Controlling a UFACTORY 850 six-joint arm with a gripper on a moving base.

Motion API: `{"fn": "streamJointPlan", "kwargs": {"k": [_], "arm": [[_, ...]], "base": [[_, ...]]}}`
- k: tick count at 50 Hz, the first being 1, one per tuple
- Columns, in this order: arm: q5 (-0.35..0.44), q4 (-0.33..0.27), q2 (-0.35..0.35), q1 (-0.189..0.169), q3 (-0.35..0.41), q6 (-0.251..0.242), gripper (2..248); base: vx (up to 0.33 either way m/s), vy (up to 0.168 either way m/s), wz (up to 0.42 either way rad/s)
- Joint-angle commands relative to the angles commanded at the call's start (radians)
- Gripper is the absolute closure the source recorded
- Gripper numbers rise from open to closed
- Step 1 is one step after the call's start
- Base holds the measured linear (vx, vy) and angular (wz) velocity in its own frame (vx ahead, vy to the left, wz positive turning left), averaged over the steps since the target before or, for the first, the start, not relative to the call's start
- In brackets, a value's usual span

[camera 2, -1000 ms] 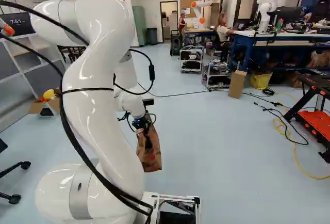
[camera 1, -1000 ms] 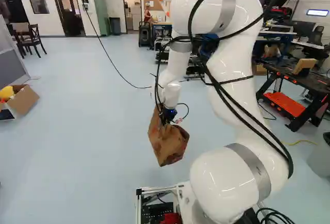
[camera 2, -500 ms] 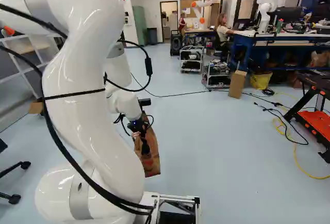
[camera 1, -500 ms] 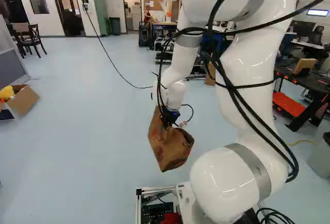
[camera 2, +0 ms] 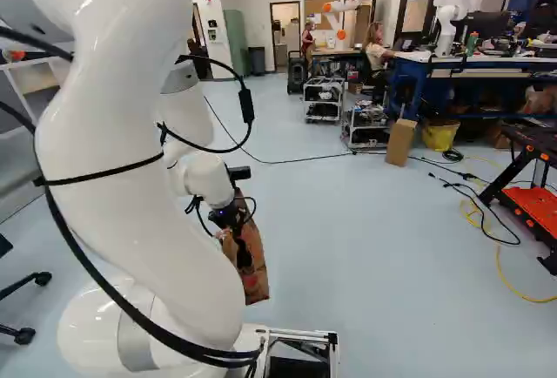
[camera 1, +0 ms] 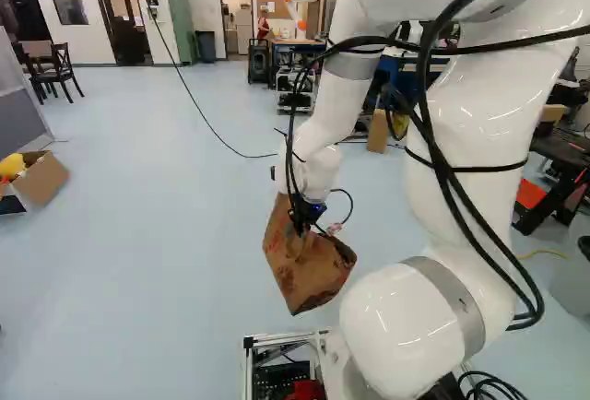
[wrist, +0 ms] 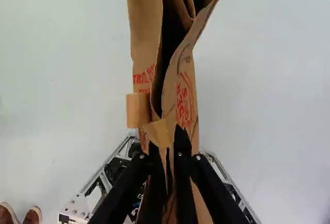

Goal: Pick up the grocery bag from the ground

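At the far left of the left base view, notice a cardboard box (camera 1: 41, 182), well apart from the work. Moving right, reach the brown paper grocery bag (camera 1: 309, 276), hanging below the pincer (wrist: 167, 146) and ahead of the base frame (camera 1: 277, 337), seemingly clear of the floor (camera 1: 138, 280). Pinched near the top, closed tightly on folded paper between both fingers, with little gap left. In the wrist view, find the open mouth running on ahead of the fingers, long axis roughly in line with them. In the left base view, hanging tilted, one lower corner downmost; in the right base view, narrow side on, close to upright. Further right in the left base view, meet the white arm (camera 1: 479, 142), the only one near the bag.

Compared with the earlier pictures, no shift of the base. Bent further back against the foot joint, the arm; carried along in the grip and drawn nearer the base frame, the bag, looming larger in the left base view.

Probably well into the task, with the pick-up all but done. For the coming move, best to keep the bag straight under the pincer and raise it enough to pass the base frame. Could swing into that frame, or tear at the pinched paper if jerked.
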Motion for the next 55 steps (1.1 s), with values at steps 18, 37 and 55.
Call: {"fn": "streamJointPlan", "kwargs": {"k": [18,37,55], "arm": [[0.039,0.000,0.025,-0.010,0.017,0.000,229],[0.121,0.000,0.076,-0.032,0.052,0.000,229],[0.236,0.000,0.148,-0.062,0.101,0.000,229]], "base": [[0.000,0.000,0.000],[0.000,0.000,0.000],[0.000,0.000,0.000]]}}
